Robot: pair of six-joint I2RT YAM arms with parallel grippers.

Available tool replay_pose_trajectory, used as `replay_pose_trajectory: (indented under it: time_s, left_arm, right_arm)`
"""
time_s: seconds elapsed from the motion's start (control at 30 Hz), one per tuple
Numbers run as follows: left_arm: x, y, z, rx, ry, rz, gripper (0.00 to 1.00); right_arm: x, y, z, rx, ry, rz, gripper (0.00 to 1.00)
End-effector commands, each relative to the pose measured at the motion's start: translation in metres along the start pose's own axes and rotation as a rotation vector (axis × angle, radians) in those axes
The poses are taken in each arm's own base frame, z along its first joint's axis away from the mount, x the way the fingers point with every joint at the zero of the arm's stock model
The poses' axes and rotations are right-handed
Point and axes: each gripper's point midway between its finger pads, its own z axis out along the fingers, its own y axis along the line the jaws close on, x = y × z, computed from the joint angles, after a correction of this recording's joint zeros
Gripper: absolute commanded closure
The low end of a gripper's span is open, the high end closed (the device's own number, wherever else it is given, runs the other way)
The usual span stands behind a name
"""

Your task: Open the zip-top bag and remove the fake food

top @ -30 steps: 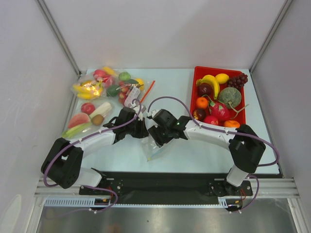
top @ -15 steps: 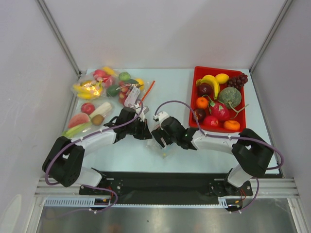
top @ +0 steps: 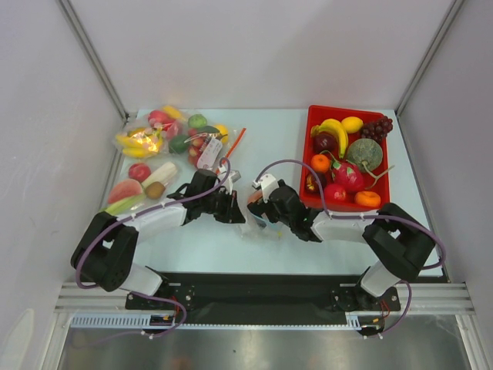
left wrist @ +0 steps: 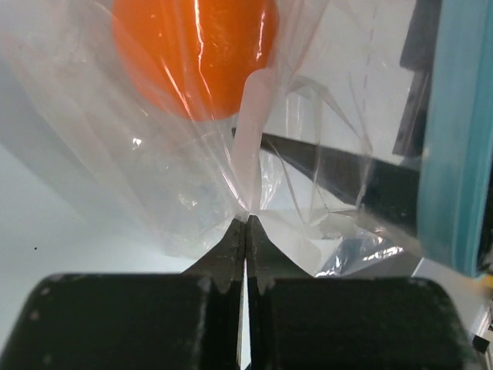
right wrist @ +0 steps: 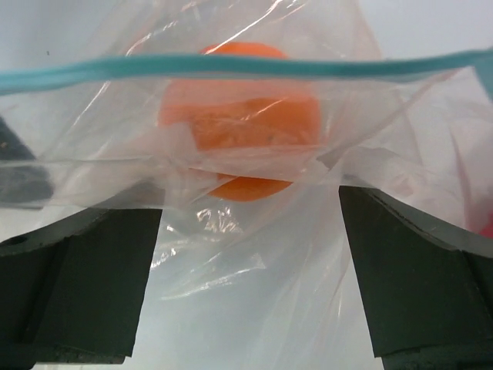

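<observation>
Clear plastic zip-top bag [top: 259, 227] lies mid-surface [top: 200, 243] toward the near edge, between left tool [top: 234, 211] and right tool [top: 259, 208]. Left wrist: that tool is pressed together, pinching a bag fold below the orange fruit [left wrist: 192, 54] inside. Right wrist: fingers [right wrist: 77, 285] spread wide, teal zip strip [right wrist: 231, 68] crossing the fruit.

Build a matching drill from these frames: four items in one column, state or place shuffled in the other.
Items
1. left gripper
2. right gripper
3. orange fruit
4. red tray

States or places
A. inside the zip-top bag
B. open, jaws wide apart
C. on the right side of the table
D. shut, jaws pinching bag film

Pairs: 1-D, 2-B, 3-A, 4-C
</observation>
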Motion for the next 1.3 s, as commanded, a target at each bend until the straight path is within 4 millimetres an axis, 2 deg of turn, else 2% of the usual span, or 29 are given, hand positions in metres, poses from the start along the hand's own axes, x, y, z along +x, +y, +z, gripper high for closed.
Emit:
replay_pose_trajectory:
  time_s: [0.0,0.13,0.17,0.3,0.47,0.6,0.67,0.83,1.0,1.1,1.13,1.27]
  left_arm:
    - [-0.011,-0.015,-0.003,0.075,-0.007,0.045,1.0]
    - [-0.006,-0.019,-0.002,0.106,0.019,0.041,1.0]
    - [-0.005,-0.019,-0.002,0.105,0.023,0.038,1.0]
    - [-0.003,-0.021,-0.001,0.122,0.036,0.033,1.0]
    - [-0.014,-0.02,-0.006,0.084,0.002,0.061,1.0]
    - [-0.034,-0.014,-0.018,-0.016,-0.074,0.097,0.66]
    - [-0.045,-0.011,-0.025,-0.055,-0.108,0.113,0.57]
    - [-0.066,-0.003,-0.046,-0.148,-0.194,0.121,0.51]
    - [-0.081,0.005,-0.052,-0.182,-0.256,0.091,0.42]
    - [-0.09,0.009,-0.042,-0.182,-0.28,0.061,0.4]
    - [-0.089,0.014,-0.033,-0.185,-0.262,0.042,0.4]
    - [-0.103,0.015,-0.018,-0.155,-0.279,0.017,0.39]
  right_arm:
    - [-0.039,-0.01,0.004,-0.008,-0.171,-0.031,0.0]
    - [-0.042,-0.001,0.001,-0.075,-0.228,-0.088,0.0]
    - [-0.053,0.006,-0.003,-0.12,-0.28,-0.098,0.01]
    - [-0.055,0.023,-0.007,-0.232,-0.31,-0.128,0.05]
    - [-0.047,0.028,-0.005,-0.264,-0.272,-0.125,0.26]
    - [-0.041,0.027,-0.008,-0.265,-0.247,-0.122,0.3]
    - [-0.039,0.027,-0.01,-0.264,-0.235,-0.123,0.3]
    - [-0.041,0.025,-0.014,-0.26,-0.229,-0.116,0.3]
    - [-0.043,0.026,-0.018,-0.264,-0.228,-0.109,0.3]
    - [-0.043,0.026,-0.019,-0.266,-0.224,-0.103,0.3]
    - [-0.043,0.026,-0.02,-0.267,-0.224,-0.101,0.3]
    - [-0.041,0.026,-0.019,-0.268,-0.21,-0.098,0.3]
